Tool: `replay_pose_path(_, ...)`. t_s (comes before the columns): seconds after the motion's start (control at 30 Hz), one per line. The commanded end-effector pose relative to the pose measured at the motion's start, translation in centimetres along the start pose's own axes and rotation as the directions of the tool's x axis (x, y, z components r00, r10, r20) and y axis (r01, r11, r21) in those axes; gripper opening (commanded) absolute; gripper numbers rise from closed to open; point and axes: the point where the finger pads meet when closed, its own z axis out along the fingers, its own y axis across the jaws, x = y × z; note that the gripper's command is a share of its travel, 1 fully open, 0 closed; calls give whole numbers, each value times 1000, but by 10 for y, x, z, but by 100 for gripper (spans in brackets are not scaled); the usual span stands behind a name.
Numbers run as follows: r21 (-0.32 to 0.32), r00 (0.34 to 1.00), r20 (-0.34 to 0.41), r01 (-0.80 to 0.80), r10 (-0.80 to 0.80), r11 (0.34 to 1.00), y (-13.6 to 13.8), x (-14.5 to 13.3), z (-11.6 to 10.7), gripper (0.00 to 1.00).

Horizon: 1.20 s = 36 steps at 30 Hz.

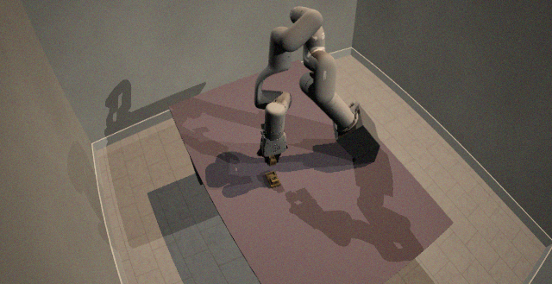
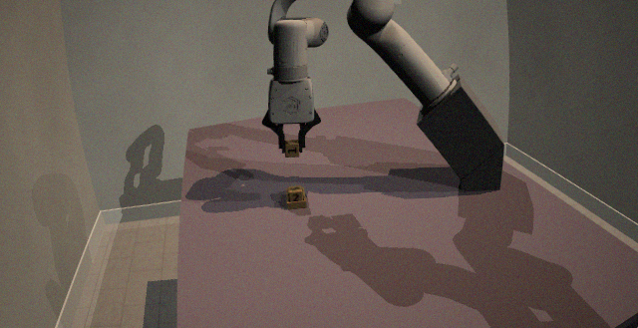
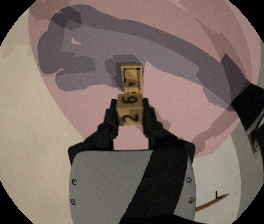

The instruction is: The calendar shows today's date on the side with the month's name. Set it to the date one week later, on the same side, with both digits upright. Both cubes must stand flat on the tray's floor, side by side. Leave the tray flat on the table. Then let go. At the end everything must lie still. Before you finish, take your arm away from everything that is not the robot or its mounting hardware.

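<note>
My gripper [image 1: 272,159] [image 2: 292,147] [image 3: 130,106] is shut on a yellow-brown cube [image 1: 272,160] [image 2: 292,150] [image 3: 130,113] and holds it well above the table. In the exterior view this cube's front shows a 1 lying on its side; the wrist view shows a 6 and a 2, both turned sideways. The small calendar tray [image 2: 297,205] [image 3: 132,66] stands on the table below and in front of the gripper. Another cube [image 2: 295,194] is in it, with what looks like an upright 2 on the front. The month's name cannot be read.
The pink table top [image 1: 328,249] [image 2: 239,268] carries long shadows of the arm, one of them beside the tray. The table's left edge lies to the left of the tray. The arm's dark base [image 1: 360,142] [image 2: 464,144] stands to the right.
</note>
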Motion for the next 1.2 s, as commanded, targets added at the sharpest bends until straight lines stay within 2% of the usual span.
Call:
replay_pose_path(0.0,-70,1000,-19,3,-4,998,-5,1,0,29)
replay_pose_path(0.33,-70,1000,-19,3,-4,998,-4,1,6,29)
replay_pose_path(0.67,-70,1000,-19,3,-4,998,-2,1,33,29)
replay_pose_path(1.17,-70,1000,-19,3,-4,998,0,1,63,29)
